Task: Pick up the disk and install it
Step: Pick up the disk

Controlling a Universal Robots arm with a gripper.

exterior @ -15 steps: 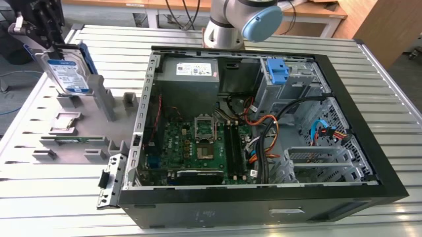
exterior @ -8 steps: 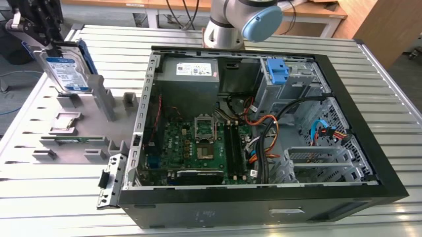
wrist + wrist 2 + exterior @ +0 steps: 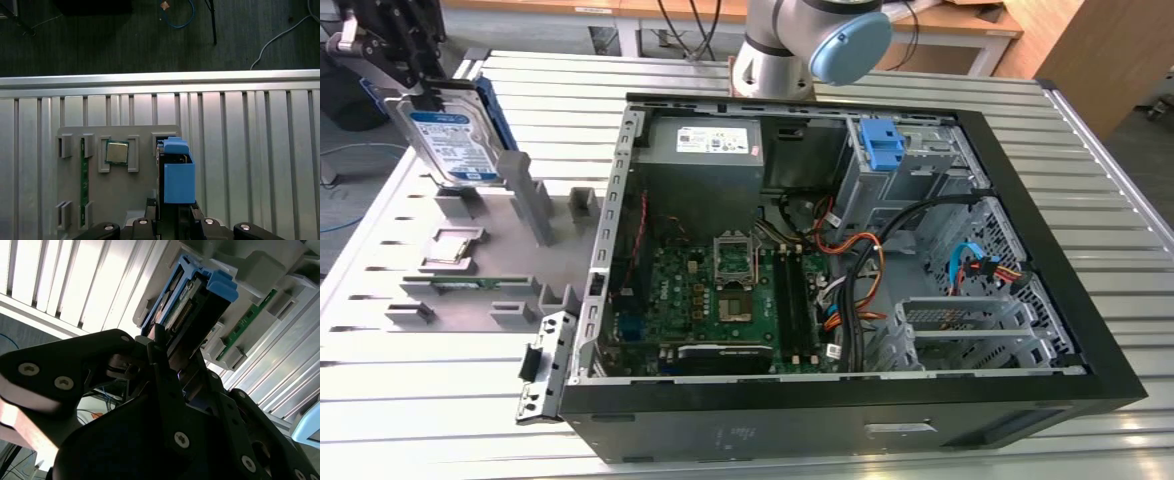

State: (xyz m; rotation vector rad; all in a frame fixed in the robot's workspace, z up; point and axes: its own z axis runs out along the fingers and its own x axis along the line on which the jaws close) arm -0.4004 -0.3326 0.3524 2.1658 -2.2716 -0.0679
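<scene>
- The disk stands on edge at the exterior view's far left, label facing the camera and its blue rail bracket running along the edges.
- Its lower end sits at the slotted posts of a grey holder; whether it is clear of the slot I cannot tell.
- The hand is clenched on the disk from above, its black fingers pressed to the two flat faces.
- In the second wrist view the hand grips the disk near one end, the blue bracket end pointing away toward the holder.
- In the first wrist view the bracket end of the disk sticks out from the hand, over the holder.
- A processor chip lies in a pocket of the holder just beside the disk, and a green memory stick stands in a slot further along.
- The holder rests on a ribbed metal counter.
- Beside the holder, toward the exterior view's right, an open computer case lies on the counter, showing its motherboard, a grey power supply and an upright blue latch.
- The arm has its base behind the case.
</scene>
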